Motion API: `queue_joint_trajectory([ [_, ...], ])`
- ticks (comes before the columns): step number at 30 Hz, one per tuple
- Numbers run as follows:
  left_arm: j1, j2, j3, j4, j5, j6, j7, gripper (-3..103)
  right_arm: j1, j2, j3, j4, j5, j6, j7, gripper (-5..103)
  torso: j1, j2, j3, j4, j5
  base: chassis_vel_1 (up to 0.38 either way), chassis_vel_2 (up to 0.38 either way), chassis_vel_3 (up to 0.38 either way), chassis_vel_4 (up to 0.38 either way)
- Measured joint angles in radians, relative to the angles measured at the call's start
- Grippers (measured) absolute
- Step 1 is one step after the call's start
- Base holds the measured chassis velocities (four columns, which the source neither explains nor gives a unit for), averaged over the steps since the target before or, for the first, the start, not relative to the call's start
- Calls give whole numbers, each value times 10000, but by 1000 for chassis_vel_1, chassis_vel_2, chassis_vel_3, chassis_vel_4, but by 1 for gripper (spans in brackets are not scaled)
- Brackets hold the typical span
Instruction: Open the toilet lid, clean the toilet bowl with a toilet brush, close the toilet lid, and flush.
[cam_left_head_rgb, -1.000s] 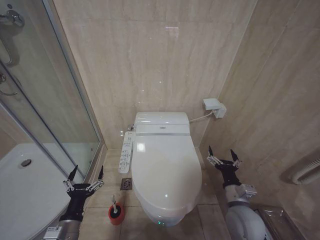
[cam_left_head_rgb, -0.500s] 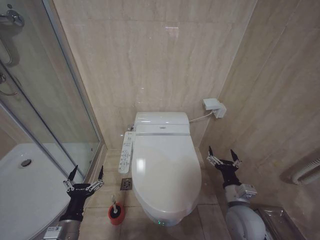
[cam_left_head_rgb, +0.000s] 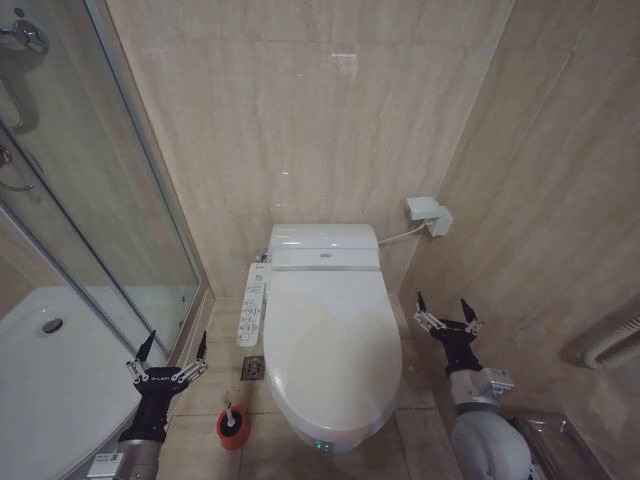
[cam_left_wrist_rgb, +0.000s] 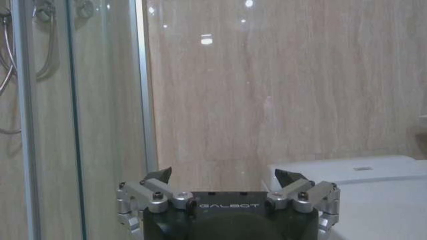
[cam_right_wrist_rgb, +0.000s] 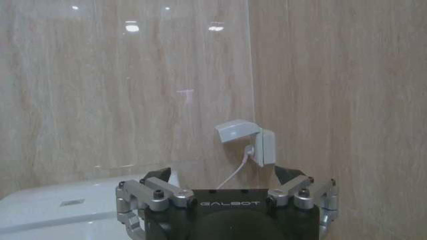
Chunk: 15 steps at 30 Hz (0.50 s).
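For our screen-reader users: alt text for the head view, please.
A closed toilet lid sits centered below a beige tiled wall. The left hand and right hand hang open either side, with the toilet brush on the floor.

glossy white toilet lid (cam_left_head_rgb: 330, 345), red brush cup (cam_left_head_rgb: 232, 428)

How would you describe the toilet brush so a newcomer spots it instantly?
Find the white toilet against the back wall. On the floor at its front left corner stands the toilet brush: a thin white handle rising from a small red cup, the one red thing there.
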<state>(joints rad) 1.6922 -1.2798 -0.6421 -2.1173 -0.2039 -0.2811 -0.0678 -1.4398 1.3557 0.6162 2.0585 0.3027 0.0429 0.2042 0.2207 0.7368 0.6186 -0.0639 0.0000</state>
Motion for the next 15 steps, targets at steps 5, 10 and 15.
queue_joint_trajectory([
  [5,-12,0,0,0,-4,14,0,100,0,0,0,0,0,0,0,100,0,0,0,1,0,0,0,0,0],
  [10,-470,38,23,113,-149,509,0,100,1,0,0,0,0,0,0,100,0,0,0,3,1,0,0,0,0],
  [15,-1869,172,121,535,-630,2080,-1,100,1,0,0,-1,0,1,0,100,2,0,0,-1,-1,0,0,0,0],
])
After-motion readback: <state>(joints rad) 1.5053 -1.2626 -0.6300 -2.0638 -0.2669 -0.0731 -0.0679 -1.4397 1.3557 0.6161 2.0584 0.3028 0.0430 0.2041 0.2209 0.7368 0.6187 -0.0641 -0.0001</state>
